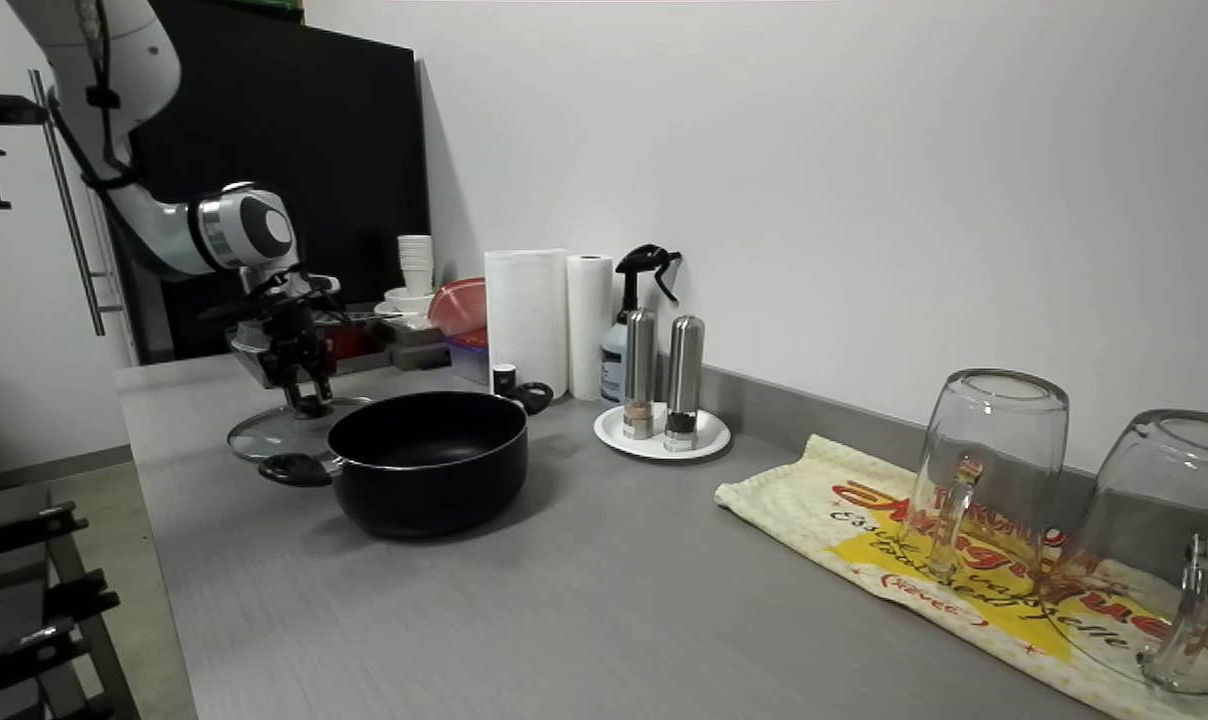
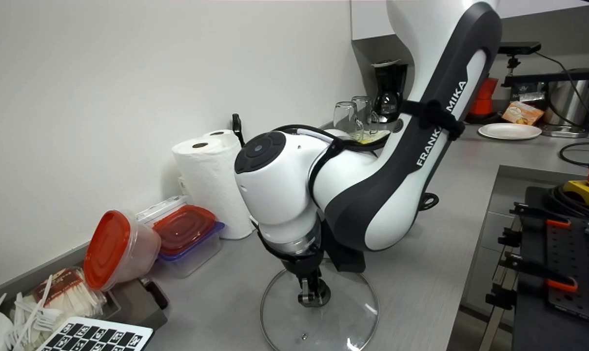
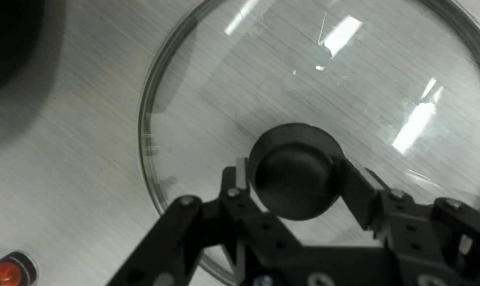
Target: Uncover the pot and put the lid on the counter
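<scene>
left to right in an exterior view, you have your gripper first, its fingers pressed to both sides of the black knob, grasping the glass lid. the lid lies flat on the grey counter, near the pot but apart from it; the wrist view shows you bare worktop between. the pot stands upright and uncovered, the nearest obstruction on that side. behind, plastic tubs precede paper towel rolls and a spray bottle; further right come steel mills upright on a white plate, then a printed cloth carrying glass mugs.

obscured, in the same order: a pot handle crosses your line of sight to the lid's near edge; a mill covers part of the spray bottle, whose label is too small for you to read; the last mug and the cloth are cut off by the frame. in an exterior view your arm blocks most of the pot. in the wrist view the pot is only a dark edge at the left, and a tomato-printed jar is cut off.

counted for you: one lid, one pot, at least two tubs, two paper towel rolls, one spray bottle, two mills, one cloth, two mugs.
</scene>
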You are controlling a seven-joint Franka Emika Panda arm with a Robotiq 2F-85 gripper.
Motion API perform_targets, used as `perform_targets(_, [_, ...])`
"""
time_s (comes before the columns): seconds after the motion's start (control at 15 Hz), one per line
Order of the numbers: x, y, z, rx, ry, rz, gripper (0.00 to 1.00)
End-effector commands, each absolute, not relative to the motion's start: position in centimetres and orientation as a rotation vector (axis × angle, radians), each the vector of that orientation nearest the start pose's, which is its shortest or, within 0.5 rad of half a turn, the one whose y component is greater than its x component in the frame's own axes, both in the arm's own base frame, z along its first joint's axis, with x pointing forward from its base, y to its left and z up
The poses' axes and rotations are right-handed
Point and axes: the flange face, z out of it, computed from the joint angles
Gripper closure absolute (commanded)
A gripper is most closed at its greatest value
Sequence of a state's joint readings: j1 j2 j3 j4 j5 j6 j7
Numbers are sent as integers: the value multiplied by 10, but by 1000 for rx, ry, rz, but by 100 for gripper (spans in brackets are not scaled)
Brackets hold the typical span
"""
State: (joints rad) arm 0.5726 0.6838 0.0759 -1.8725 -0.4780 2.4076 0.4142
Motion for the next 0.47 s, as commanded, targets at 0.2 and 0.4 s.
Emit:
perform_targets(0.2, [494, 370, 134, -3268, -1012, -8, 25])
perform_targets(0.4, [494, 370, 134, -3268, -1012, -8, 25])
